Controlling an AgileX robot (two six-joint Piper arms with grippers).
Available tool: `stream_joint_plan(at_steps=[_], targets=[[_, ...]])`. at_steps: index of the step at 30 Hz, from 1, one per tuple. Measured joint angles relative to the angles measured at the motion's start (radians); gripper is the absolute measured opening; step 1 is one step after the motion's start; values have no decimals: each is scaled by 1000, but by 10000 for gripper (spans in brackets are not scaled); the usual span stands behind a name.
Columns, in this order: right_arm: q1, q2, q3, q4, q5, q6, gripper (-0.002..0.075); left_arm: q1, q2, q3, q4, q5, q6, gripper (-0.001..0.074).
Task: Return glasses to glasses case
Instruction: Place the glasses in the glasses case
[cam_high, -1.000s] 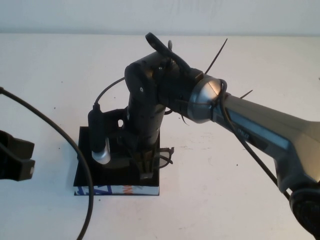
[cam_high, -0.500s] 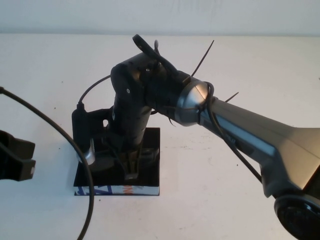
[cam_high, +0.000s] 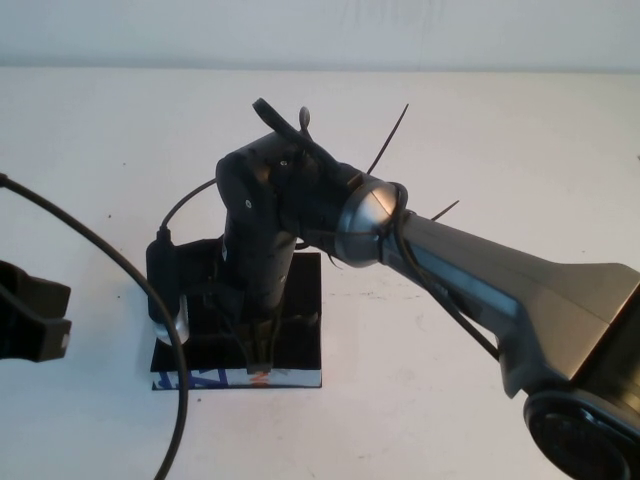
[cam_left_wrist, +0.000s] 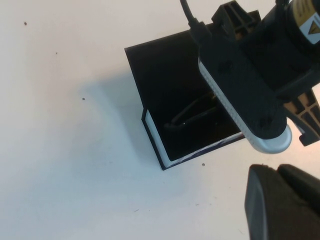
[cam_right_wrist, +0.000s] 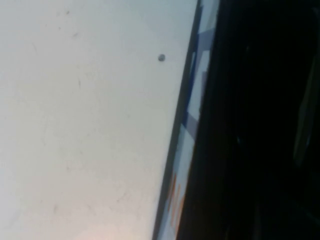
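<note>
We lower right gripper (cam_high: 258, 362) into glasses case (cam_high: 302, 345), apparently seating glasses (cam_left_wrist: 192, 114); fingers' state hidden. Left gripper (cam_high: 30, 325) parked left of case; cannot tell fingers.

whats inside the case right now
In the left wrist view, thin dark frame parts of the glasses lie inside the open case. The right hand covers the rest. The left hand is parked at the left.

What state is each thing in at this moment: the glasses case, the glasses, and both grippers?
glasses case: open, flap lid lying flat on the table.
glasses: inside the case, partly hidden by the right arm.
right gripper: lowered into the case.
left gripper: parked at the table's left edge, holding nothing.
</note>
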Motion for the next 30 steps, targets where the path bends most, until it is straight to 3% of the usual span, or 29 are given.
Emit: stream_joint_plan(at_steps=[24,26,30], targets=[[0,19,0,41,0,27,56,0,0,0,-10,0,11,-1],[0,19,0,41,0,27,93,0,0,0,-19,1,20,-1],[0,19,0,41,0,29,256,0,0,0,-25,1,30,-1]])
